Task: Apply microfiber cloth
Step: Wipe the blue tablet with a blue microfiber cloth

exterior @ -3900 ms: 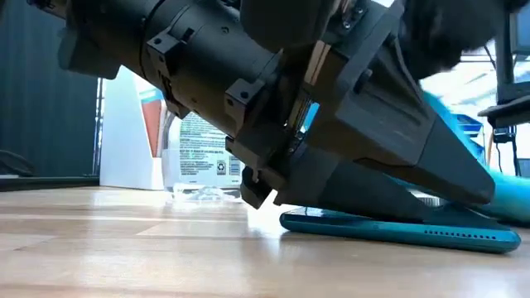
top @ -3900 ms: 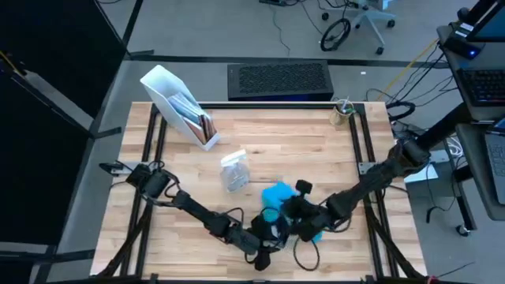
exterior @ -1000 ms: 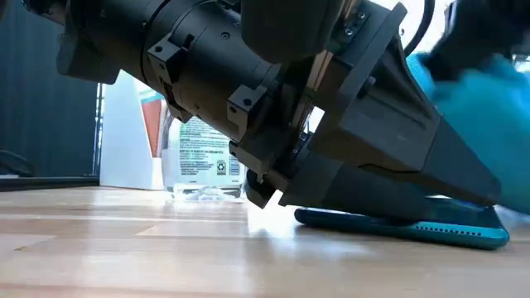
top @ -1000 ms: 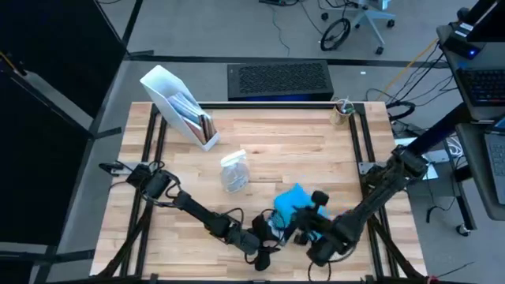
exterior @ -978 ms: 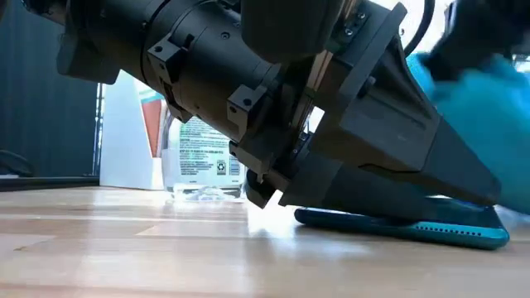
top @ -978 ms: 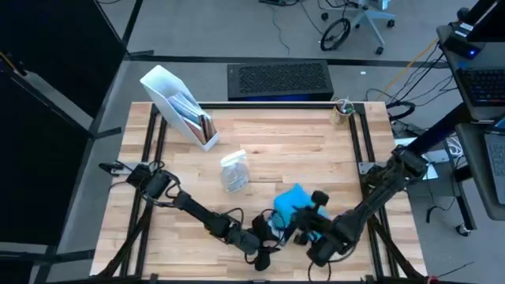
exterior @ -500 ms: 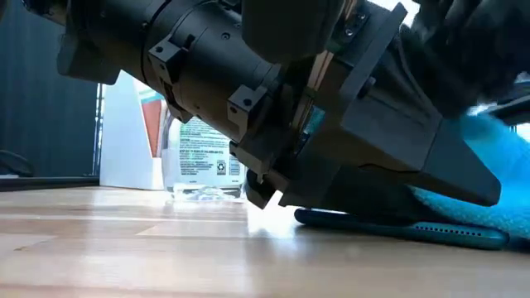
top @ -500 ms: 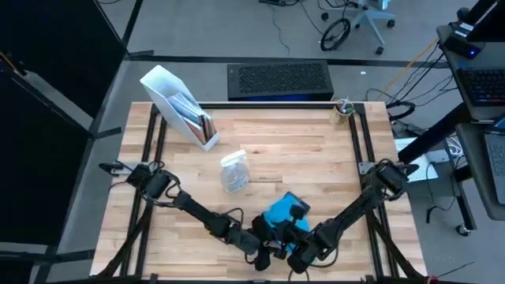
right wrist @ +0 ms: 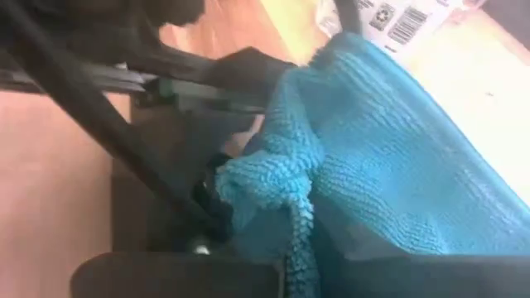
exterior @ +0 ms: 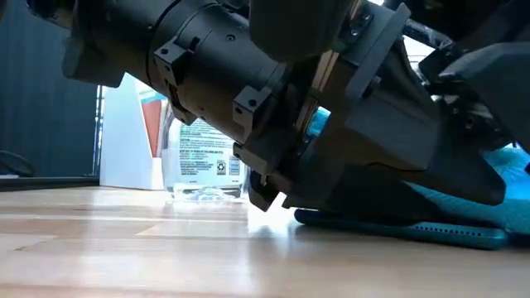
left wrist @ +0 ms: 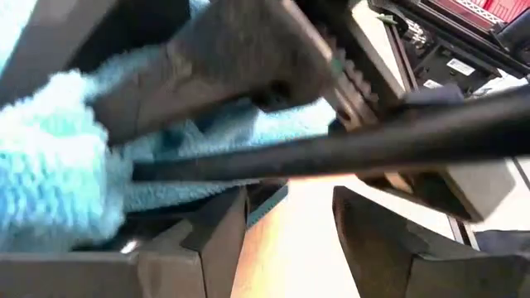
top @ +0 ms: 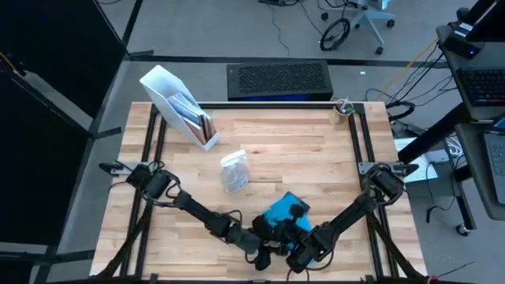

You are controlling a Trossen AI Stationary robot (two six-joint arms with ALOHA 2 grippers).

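Both grippers crowd the table's 6 o'clock edge: the left gripper (top: 263, 251) and right gripper (top: 289, 233) sit almost touching over the microfiber cloth (top: 278, 211) and the tablet (exterior: 397, 226), leaving no gap there. A spray bottle (top: 233, 170) blocks 11 o'clock of the cloth; a white file holder (top: 178, 106) stands further out. Bare wood lies open toward 1 and 3 o'clock.

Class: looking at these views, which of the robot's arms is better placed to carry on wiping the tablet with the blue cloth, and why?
Probably the right: the right gripper sits on the microfiber cloth over the tablet. The left gripper presses beside it, seemingly steadying the tablet.
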